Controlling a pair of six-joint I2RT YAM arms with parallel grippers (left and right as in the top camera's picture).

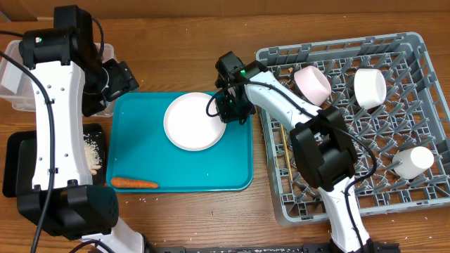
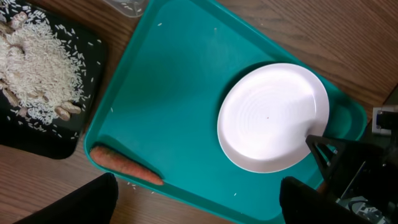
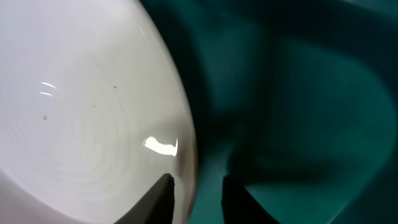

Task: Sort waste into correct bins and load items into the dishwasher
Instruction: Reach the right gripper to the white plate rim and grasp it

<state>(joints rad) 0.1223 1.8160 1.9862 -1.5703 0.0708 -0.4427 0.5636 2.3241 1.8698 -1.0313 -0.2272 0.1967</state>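
**Operator:** Where is the flat white round plate, and what am I dealing with?

**Spotter:** It lies face up, roughly mid-way across the flat teal plastic serving tray. The tray sits just beside the large square grey plastic dish rack that you are to load it into. The plate looks clean and glossy: plain white, with faint concentric rings in the well, a low raised rim and a few tiny specks. I judge it stiff and fairly light but slick, and likely to chip if you drop it onto the pegs.

**Operator:** Where do I take hold?

**Spotter:** At the rim only, because lying flat it offers you nothing else. Your right gripper is at the edge nearest the rack. One of its fingers is over the plate's well and the other is on the tray side, with the rim between them. The gap is narrow, but I cannot tell whether they pinch the rim or merely straddle it. Expect that thin glossy edge to slide, so bite deep and tilt slowly.

**Operator:** And my left?

**Spotter:** Your left gripper hangs near the tray's corner on the side away from the rack. Its fingers are spread wide and hold nothing, well apart from the plate.
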